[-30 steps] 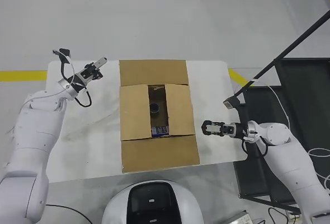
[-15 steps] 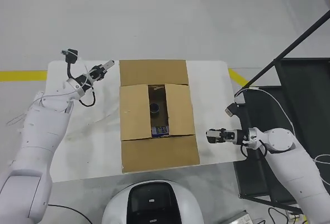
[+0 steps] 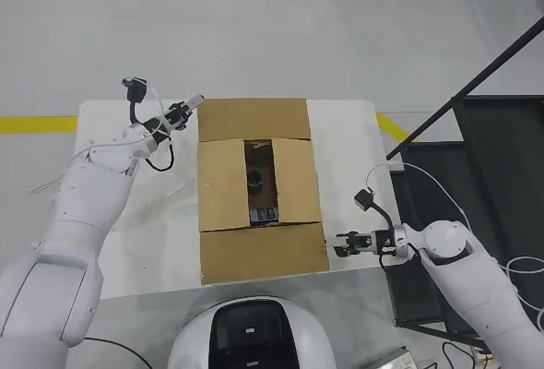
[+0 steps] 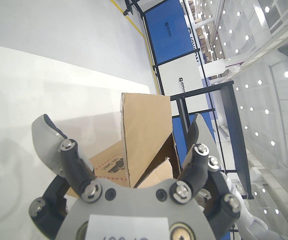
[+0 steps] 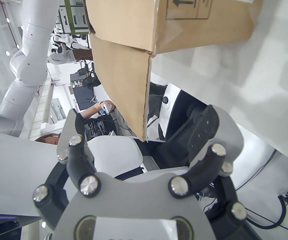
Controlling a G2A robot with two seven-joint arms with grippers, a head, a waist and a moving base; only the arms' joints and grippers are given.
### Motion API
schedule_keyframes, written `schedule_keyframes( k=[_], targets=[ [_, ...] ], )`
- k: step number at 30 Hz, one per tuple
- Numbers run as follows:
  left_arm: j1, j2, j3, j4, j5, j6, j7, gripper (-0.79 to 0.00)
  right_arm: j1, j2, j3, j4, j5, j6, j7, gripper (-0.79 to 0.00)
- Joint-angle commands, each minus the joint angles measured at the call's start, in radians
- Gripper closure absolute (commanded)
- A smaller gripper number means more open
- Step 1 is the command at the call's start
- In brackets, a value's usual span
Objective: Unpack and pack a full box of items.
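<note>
A cardboard box [image 3: 226, 184] stands in the middle of the white table [image 3: 134, 231]. Its far and near flaps are folded out flat. The two side flaps lie nearly closed, leaving a gap. Through the gap I see a dark round item [image 3: 254, 175] and a blue item [image 3: 265, 216]. My left gripper [image 3: 195, 99] is open at the far flap's left corner. The flap [image 4: 146, 131] stands between the spread fingers of the left gripper [image 4: 122, 126]. My right gripper [image 3: 339, 244] is open at the near flap's right corner. That flap's corner [image 5: 133, 96] sits between the right gripper's [image 5: 141, 123] fingers.
A dark metal rack [image 3: 502, 175] stands close to the table's right edge, beside my right arm. A yellow floor line [image 3: 23, 124] runs past the table's far left. Bare tabletop lies on both sides of the box.
My left gripper has swung right, up to the far flap's left corner. My right gripper has moved toward the table's near edge, down to the near flap's right corner.
</note>
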Motion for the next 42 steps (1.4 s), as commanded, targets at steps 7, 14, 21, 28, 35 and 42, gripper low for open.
schedule_keyframes(
  k=[7, 14, 21, 28, 35, 42],
  targets=[
    [-0.028, -0.022, -0.021, 0.054, -0.120, -0.064, -0.141, -0.785, 0.049, -0.018, -0.041, 0.041, 0.250, -0.021, 0.093, -0.785],
    [-0.027, -0.013, -0.058, 0.053, -0.207, -0.151, -0.262, -0.785, 0.100, -0.029, -0.047, 0.074, 0.380, -0.030, 0.143, -0.785],
    [0.004, 0.008, -0.101, -0.004, -0.321, -0.247, -0.458, -0.785, 0.157, -0.039, -0.055, 0.081, 0.385, -0.031, 0.116, -0.785],
    [0.077, 0.050, -0.096, -0.179, -0.300, -0.242, -0.464, -0.785, 0.212, -0.052, -0.077, 0.109, 0.364, -0.035, 0.062, -0.785],
    [0.190, 0.115, -0.084, -0.413, -0.316, -0.166, -0.539, -0.785, 0.251, -0.063, -0.096, 0.131, 0.282, -0.057, -0.031, -0.785],
    [0.256, 0.172, -0.067, -0.519, -0.269, -0.125, -0.580, -0.785, 0.278, -0.071, -0.105, 0.141, 0.230, -0.073, -0.079, -0.785]
  ],
)
